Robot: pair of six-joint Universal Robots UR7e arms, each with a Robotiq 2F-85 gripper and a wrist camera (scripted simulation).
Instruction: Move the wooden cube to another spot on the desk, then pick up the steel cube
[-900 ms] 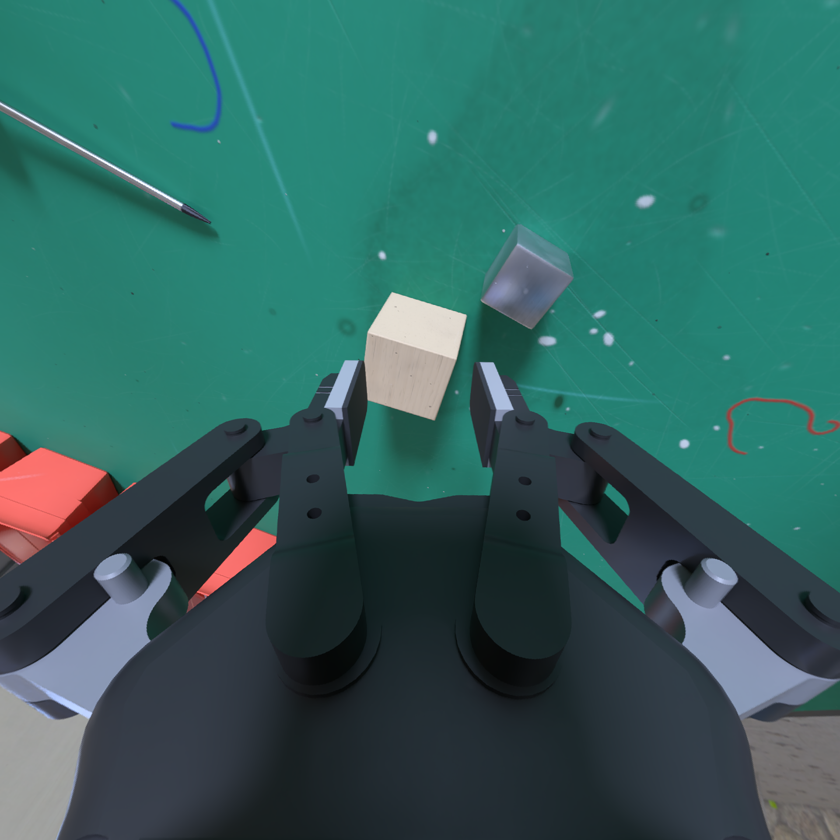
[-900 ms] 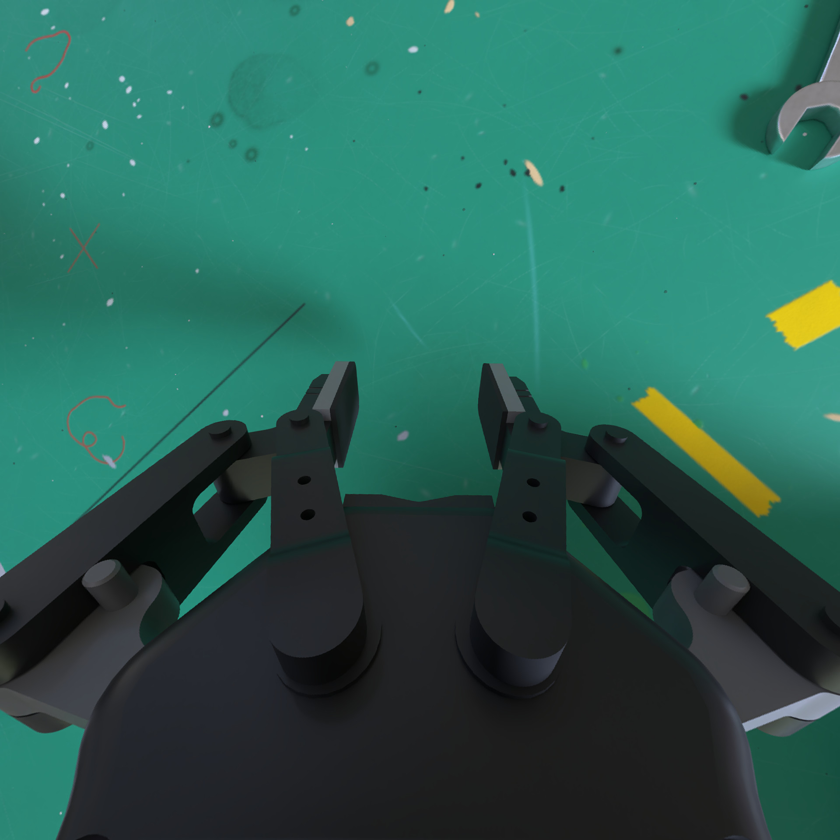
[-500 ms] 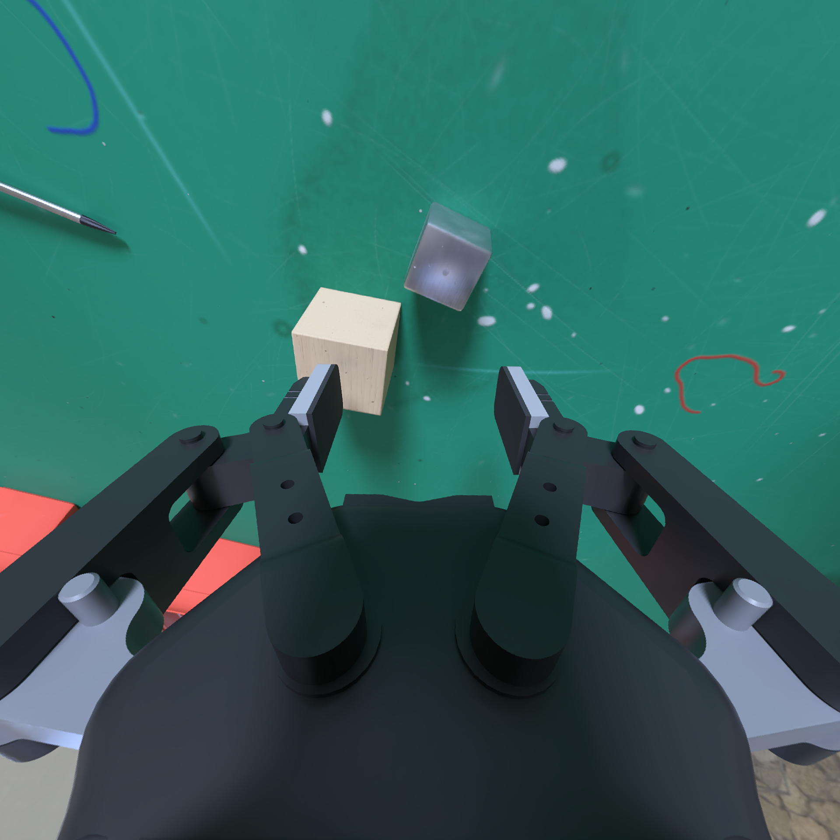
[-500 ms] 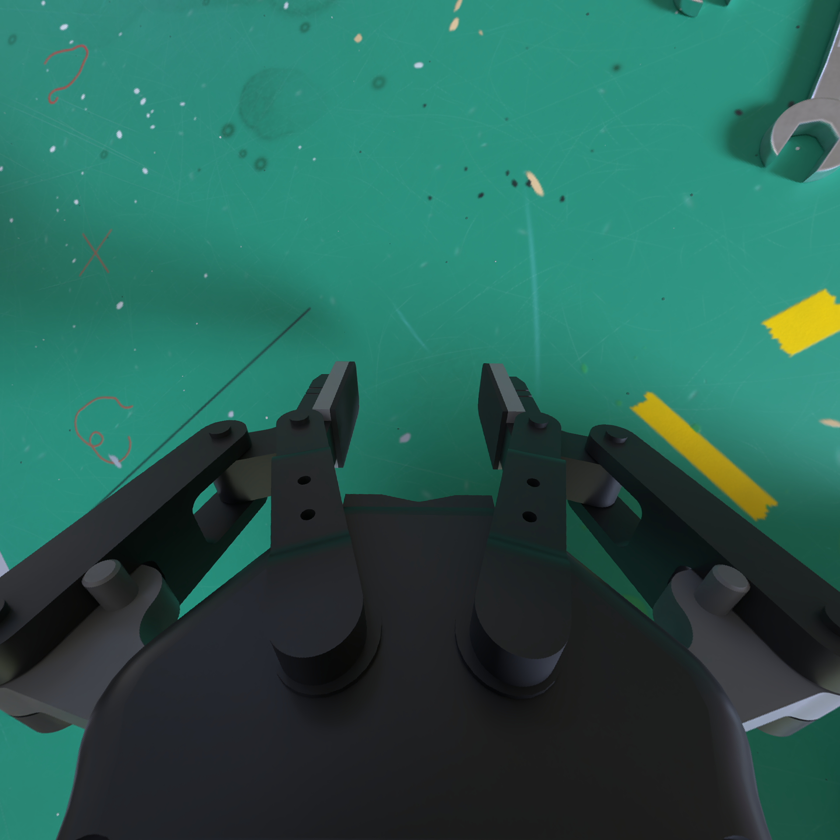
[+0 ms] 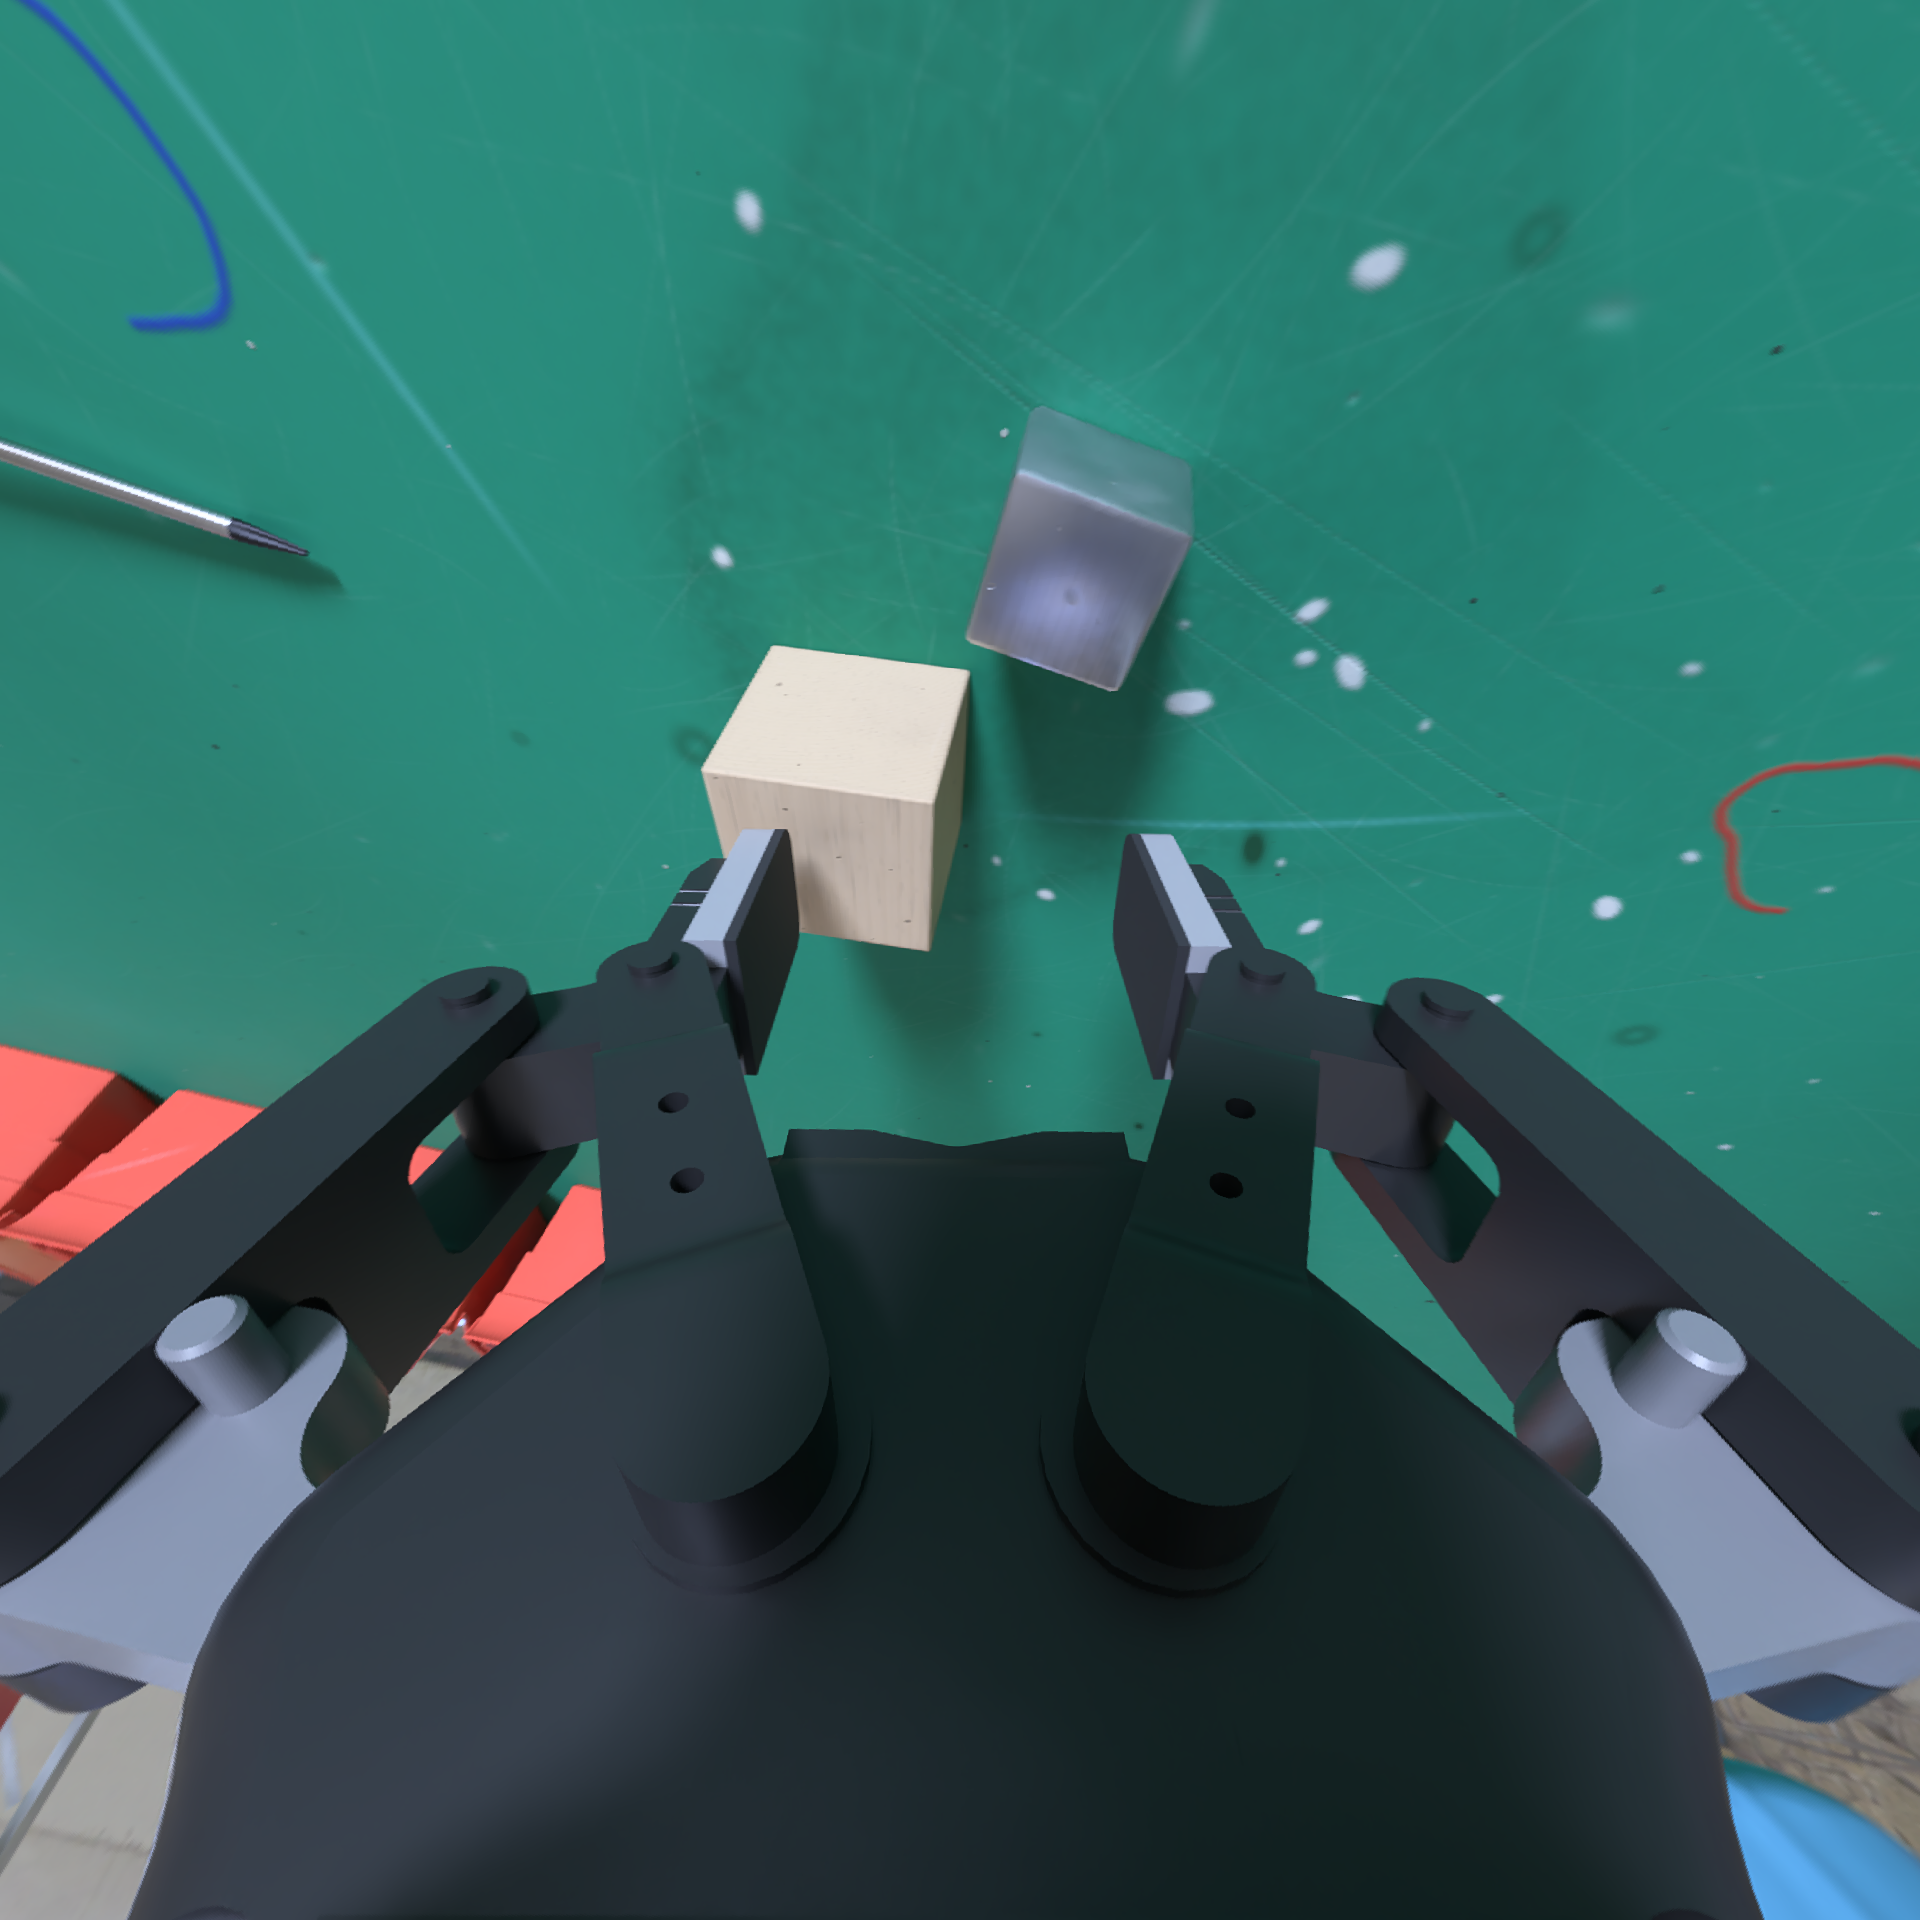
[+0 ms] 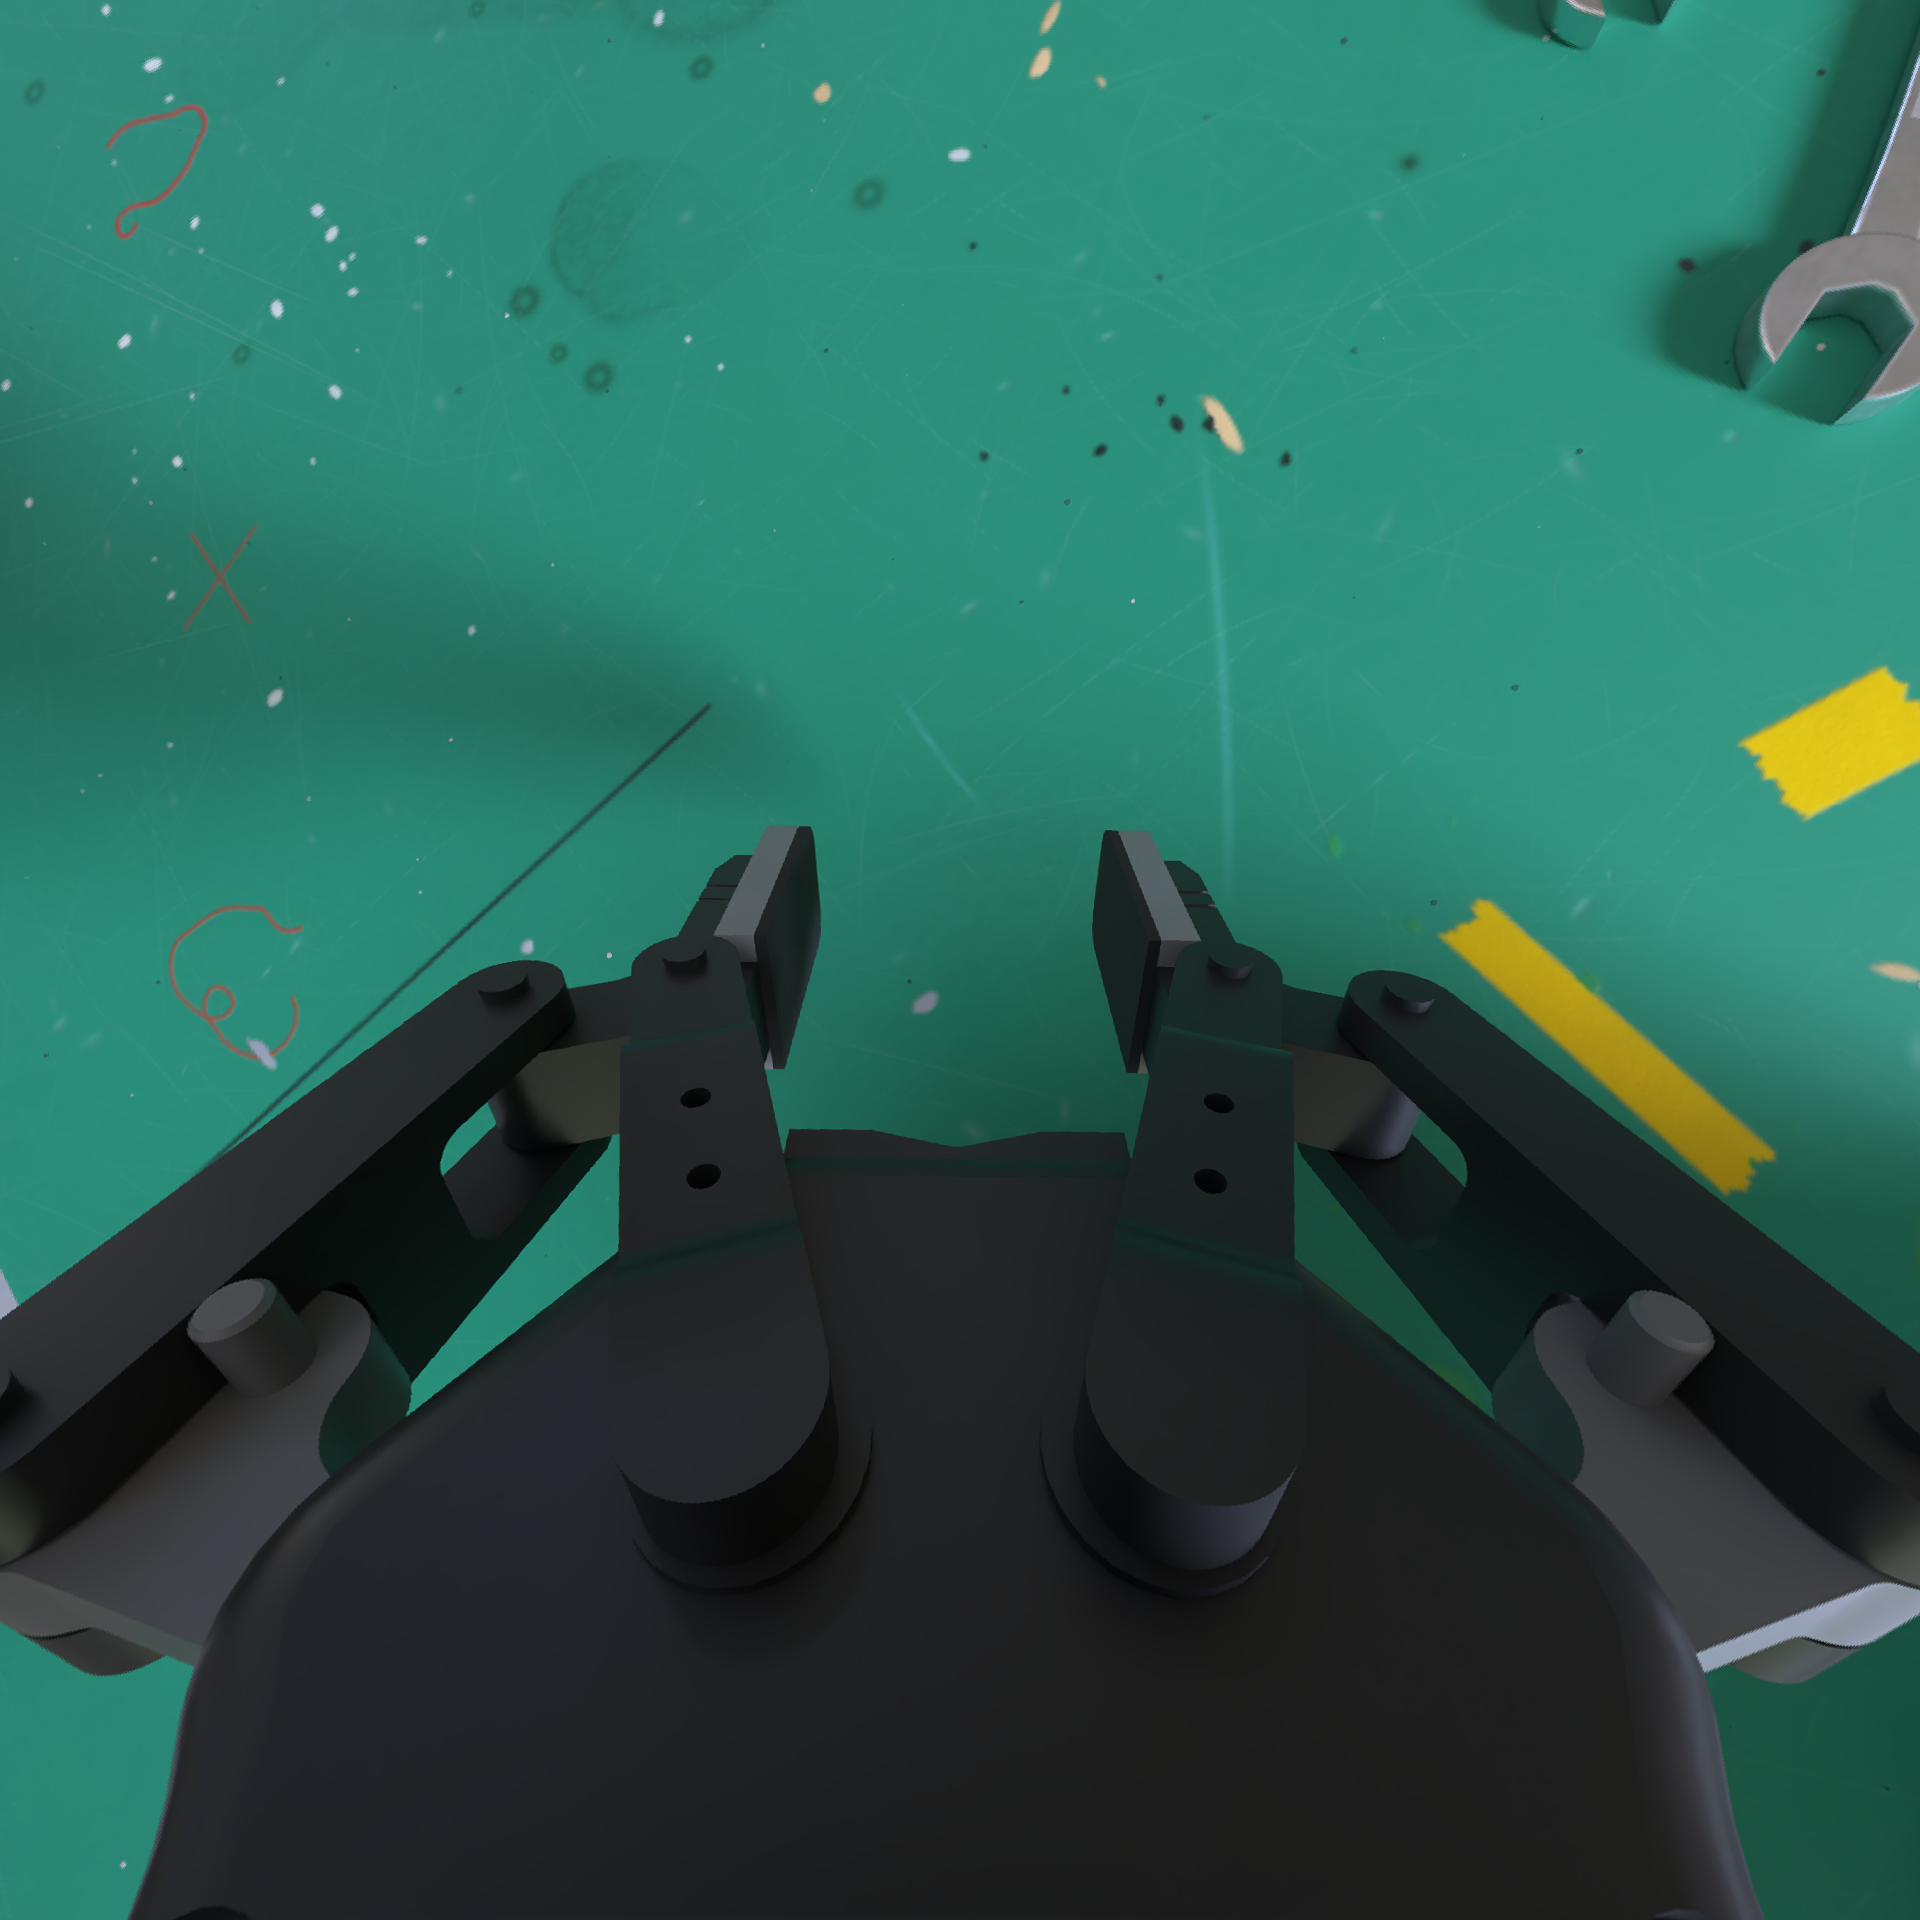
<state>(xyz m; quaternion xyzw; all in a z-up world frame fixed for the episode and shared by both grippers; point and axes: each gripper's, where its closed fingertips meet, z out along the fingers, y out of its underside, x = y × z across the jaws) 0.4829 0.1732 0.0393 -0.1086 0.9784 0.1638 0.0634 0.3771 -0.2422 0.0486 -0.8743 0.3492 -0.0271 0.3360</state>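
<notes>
The wooden cube (image 5: 847,790) sits on the green mat (image 5: 1455,416) just past the left gripper (image 5: 951,935), whose jaws stand spread and empty, the left pad (image 5: 764,935) overlapping the cube's near-left corner. The steel cube (image 5: 1081,551) lies just beyond, to the right, and a metal probe (image 5: 156,499) far left. The right gripper (image 6: 956,940) hangs parted over bare mat, with yellow tape (image 6: 1605,1044) to its right and a wrench (image 6: 1839,322) far right.

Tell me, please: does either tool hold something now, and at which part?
Nothing is held. The left tool is open above the wooden cube, not gripping it. The right tool is open over bare mat.
</notes>
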